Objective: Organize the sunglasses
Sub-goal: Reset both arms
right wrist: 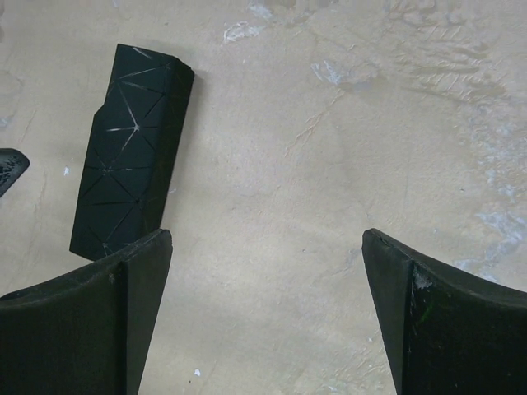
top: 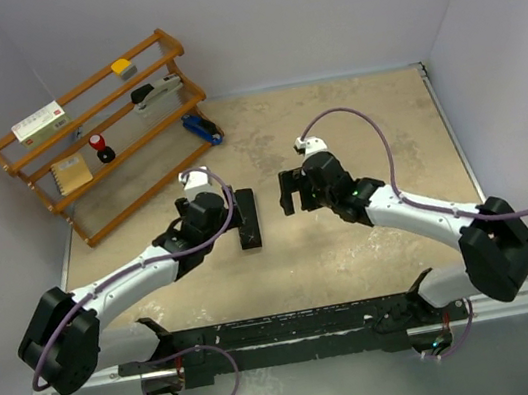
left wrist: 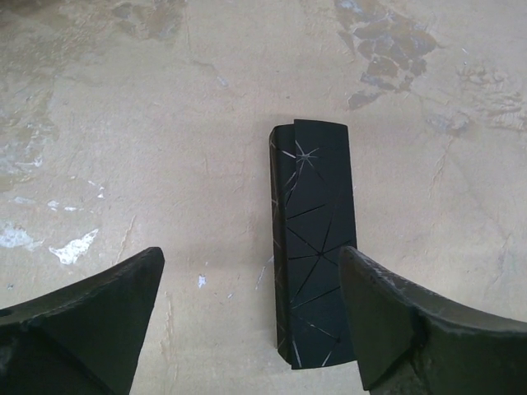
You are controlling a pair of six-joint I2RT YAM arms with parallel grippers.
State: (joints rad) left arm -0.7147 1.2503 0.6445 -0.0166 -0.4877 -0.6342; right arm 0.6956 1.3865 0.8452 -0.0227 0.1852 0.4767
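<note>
A long black case (top: 246, 219) with thin pale lines lies shut on the tan table (top: 354, 132), between my two arms. The sunglasses are out of view. My left gripper (top: 223, 211) stands open just left of the case. In the left wrist view the case (left wrist: 317, 239) runs along the inside of the right finger (left wrist: 387, 321), and the left gripper (left wrist: 251, 255) grips nothing. My right gripper (top: 290, 191) is open to the right of the case. In the right wrist view the right gripper (right wrist: 268, 234) frames bare table, with the case (right wrist: 128, 164) lying off to the upper left.
A wooden rack (top: 101, 133) stands at the back left. It holds a white box (top: 40, 122), a yellow block (top: 124, 69), a stapler (top: 155, 92), a red-and-black piece (top: 99, 147), a notebook (top: 70, 173) and a blue item (top: 202, 129). Grey walls close the table's sides.
</note>
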